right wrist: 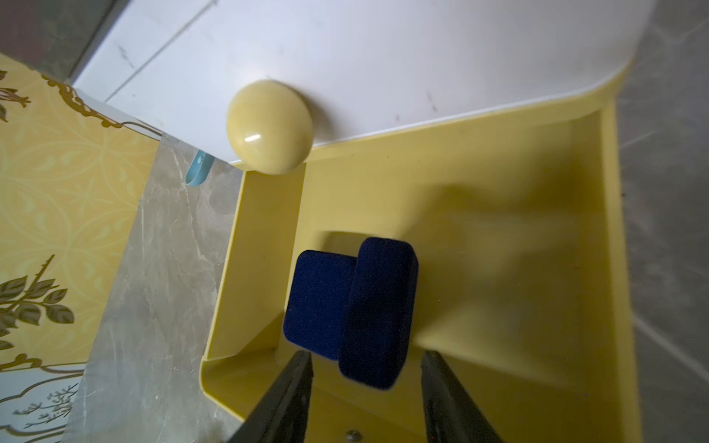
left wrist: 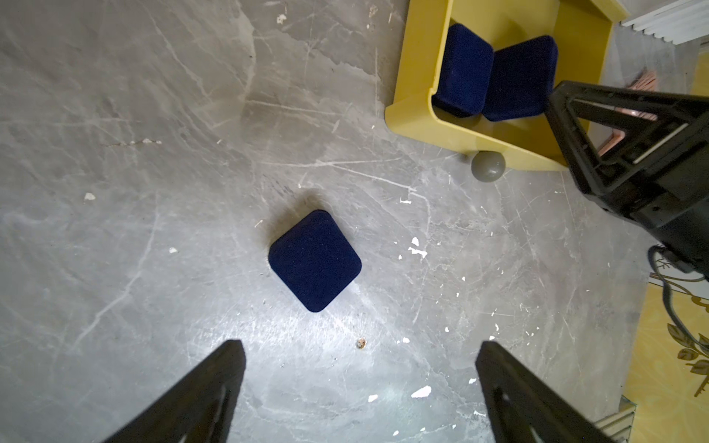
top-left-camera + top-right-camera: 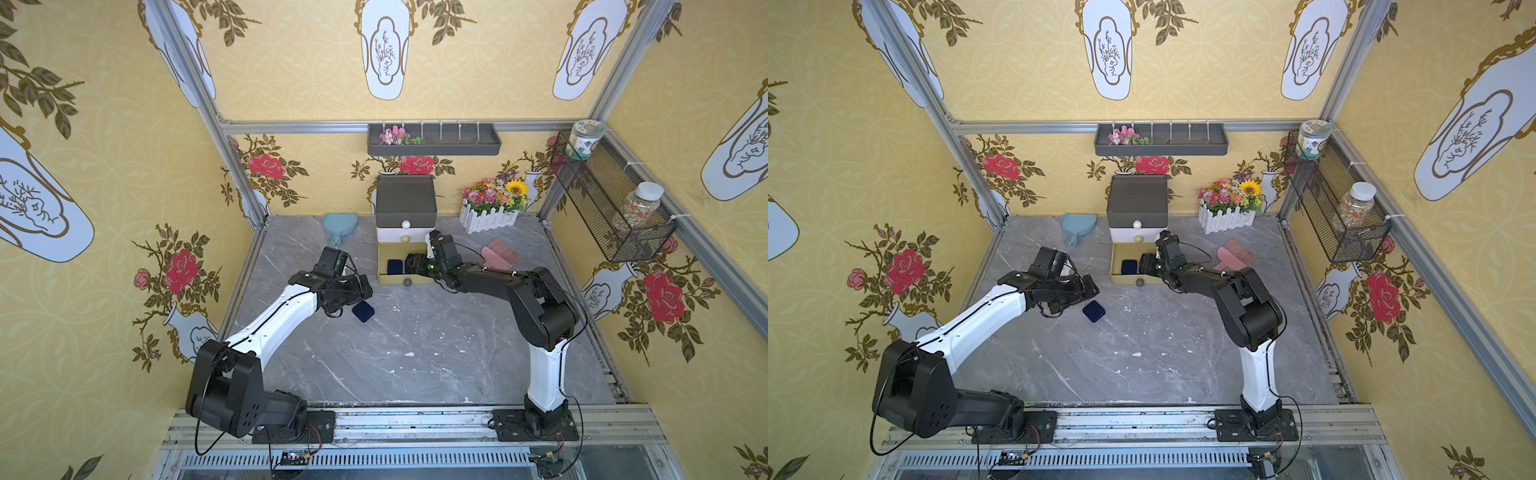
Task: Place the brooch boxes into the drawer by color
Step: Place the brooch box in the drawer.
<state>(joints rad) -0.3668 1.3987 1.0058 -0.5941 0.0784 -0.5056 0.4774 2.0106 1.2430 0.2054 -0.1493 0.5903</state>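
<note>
The drawer chest (image 3: 406,199) stands at the back, its olive-yellow drawer (image 3: 384,279) (image 3: 1116,279) pulled out. Inside it a navy brooch box (image 1: 318,299) lies flat, and a second navy box (image 1: 380,307) leans tilted on it. My right gripper (image 1: 367,356) (image 3: 413,264) hovers over this drawer, open, its fingers clear of the tilted box on both sides. A third navy box (image 2: 314,261) (image 3: 363,311) (image 3: 1094,311) lies on the grey table. My left gripper (image 2: 360,345) (image 3: 365,291) hangs above it, wide open and holding nothing. No red or black boxes show.
The drawer's grey knob (image 2: 488,165) juts toward the table's middle. A blue dustpan lies left of the chest, a pink comb (image 3: 500,255) and a fenced flower planter (image 3: 492,208) to its right. A grey wall tray (image 3: 434,141) and a wire basket (image 3: 611,208) hang above.
</note>
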